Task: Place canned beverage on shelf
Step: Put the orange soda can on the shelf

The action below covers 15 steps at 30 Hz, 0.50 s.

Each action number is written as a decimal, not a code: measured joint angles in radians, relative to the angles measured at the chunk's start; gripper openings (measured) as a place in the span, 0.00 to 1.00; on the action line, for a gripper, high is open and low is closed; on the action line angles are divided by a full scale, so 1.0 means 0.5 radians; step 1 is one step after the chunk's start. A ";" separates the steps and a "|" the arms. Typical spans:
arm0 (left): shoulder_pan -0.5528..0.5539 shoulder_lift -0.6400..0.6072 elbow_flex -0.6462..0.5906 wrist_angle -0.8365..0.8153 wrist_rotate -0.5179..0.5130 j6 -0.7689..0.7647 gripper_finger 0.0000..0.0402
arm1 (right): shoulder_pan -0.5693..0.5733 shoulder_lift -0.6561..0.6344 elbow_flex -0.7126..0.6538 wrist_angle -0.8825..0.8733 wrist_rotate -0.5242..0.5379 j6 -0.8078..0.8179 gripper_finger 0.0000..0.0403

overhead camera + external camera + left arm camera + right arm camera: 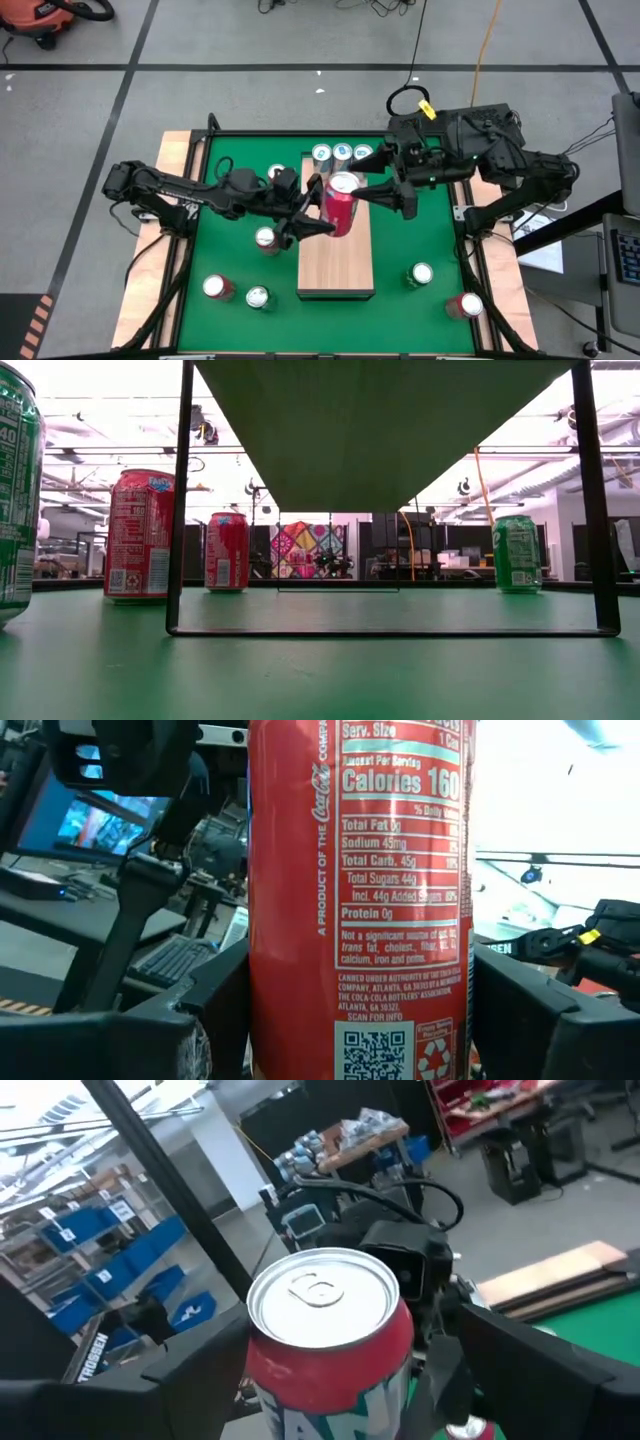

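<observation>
- A robotics lab or workshop hall: bare grey concrete floor (250, 40) with dark marked lines lies around the green-topped bench (410, 235).
- Stacked blue plastic storage bins (95, 1255) stand on racks well beyond the right gripper (330, 1410).
- A lit computer monitor (85, 820) and black keyboard (175, 960) stand beyond the left gripper (340, 1020).
- An orange shop vacuum (45, 18) and a yellow hanging cable (487, 40) lie beyond the bench.

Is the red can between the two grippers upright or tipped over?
Upright. The red aluminium can shows its round silver lid to the overhead camera, above the pale wooden shelf; the left gripper's jaws flank its sides.
</observation>
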 joint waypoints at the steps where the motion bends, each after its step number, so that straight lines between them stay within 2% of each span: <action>1: 0.002 0.000 0.002 -0.005 0.003 0.002 0.68 | 0.000 0.009 0.000 0.009 0.000 -0.016 0.86; 15: 0.031 0.001 0.003 -0.022 -0.018 0.015 0.68 | 0.025 0.083 -0.002 0.119 0.090 -0.127 0.86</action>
